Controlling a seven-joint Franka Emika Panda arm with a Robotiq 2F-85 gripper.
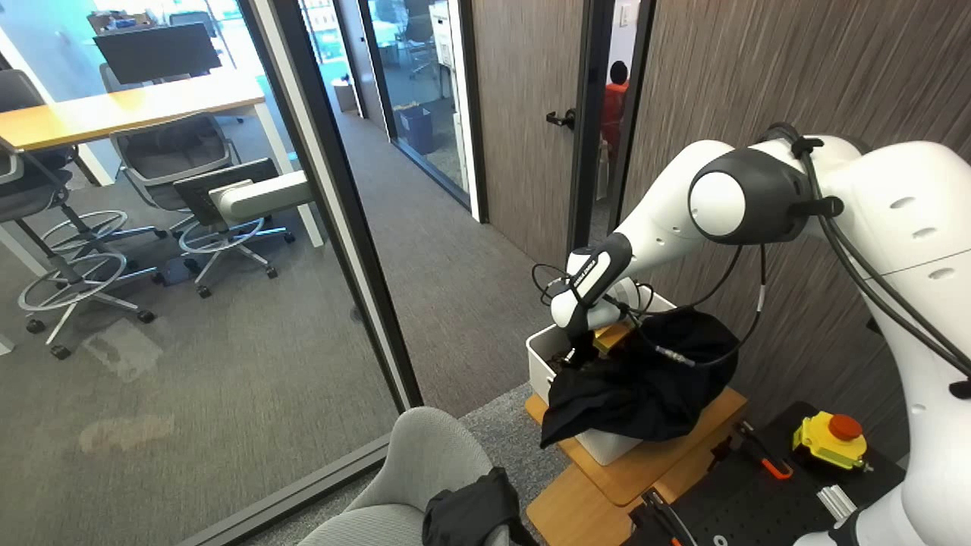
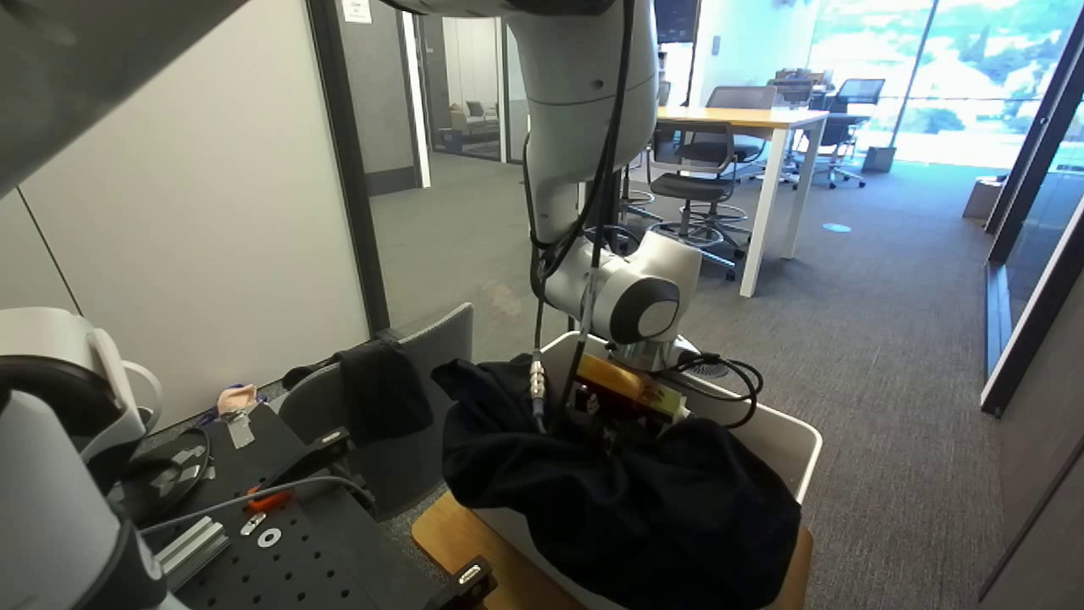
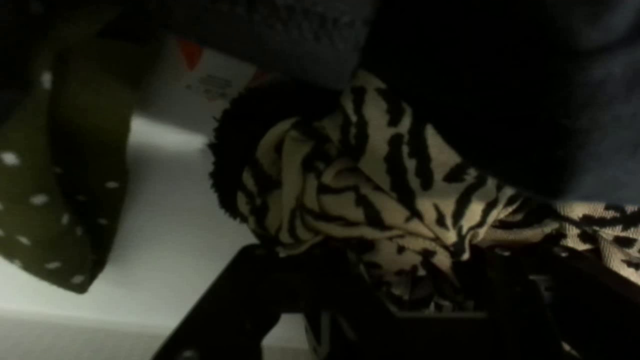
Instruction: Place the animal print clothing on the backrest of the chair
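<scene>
The animal print clothing (image 3: 380, 170), cream with black stripes, lies bunched at my fingertips in the dark wrist view. My gripper (image 3: 407, 260) has its fingers apart, with a fold of this cloth between them; the finger pads are partly covered. In an exterior view my gripper (image 1: 580, 353) reaches down inside the white bin (image 1: 540, 371); the bin also shows in an exterior view (image 2: 800, 440). The grey chair (image 1: 436, 451) stands beside the bin; its backrest also shows in an exterior view (image 2: 449, 339). A black garment (image 1: 474, 508) hangs on the chair.
A large black cloth (image 1: 645, 387) drapes over the bin's rim. A yellow box (image 2: 631, 385) is fixed to my hand by the gripper. Green spotted cloth (image 3: 60, 200) lies inside the bin. The bin stands on a wooden stand (image 1: 630, 474). A glass wall (image 1: 334, 227) is behind the chair.
</scene>
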